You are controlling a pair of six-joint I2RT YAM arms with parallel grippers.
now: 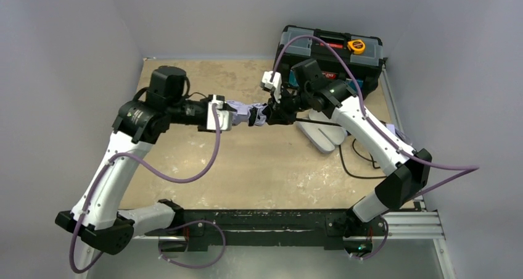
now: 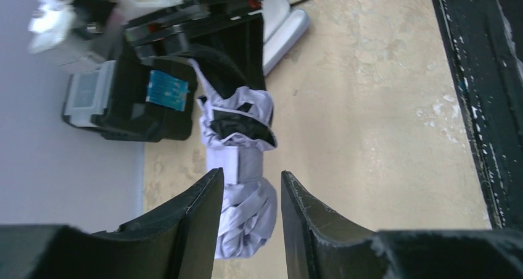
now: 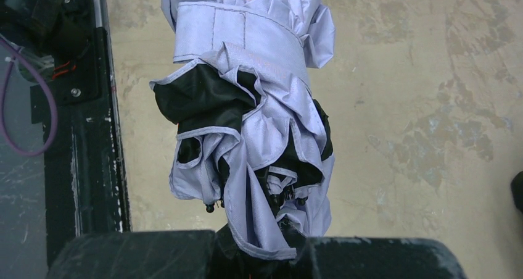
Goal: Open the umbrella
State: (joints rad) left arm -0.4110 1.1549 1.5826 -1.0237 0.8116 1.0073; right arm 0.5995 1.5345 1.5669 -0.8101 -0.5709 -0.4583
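Observation:
The umbrella (image 1: 250, 115) is folded and strapped, lavender-white with black folds, and is held in the air over the middle of the table between my two grippers. My right gripper (image 1: 269, 113) is shut on its handle end; in the right wrist view the fabric (image 3: 259, 106) hangs over the fingers (image 3: 262, 237) and hides the knob and shaft. My left gripper (image 1: 236, 116) is open. Its fingers (image 2: 251, 175) straddle the bunched tip end of the umbrella (image 2: 243, 143), which nearly fills the gap.
A pale lavender oval case (image 1: 321, 136) lies on the table under the right arm, also in the left wrist view (image 2: 284, 26). A black toolbox (image 1: 333, 50) with a yellow tape measure (image 1: 356, 45) stands at the back right. A black cable runs beside the case.

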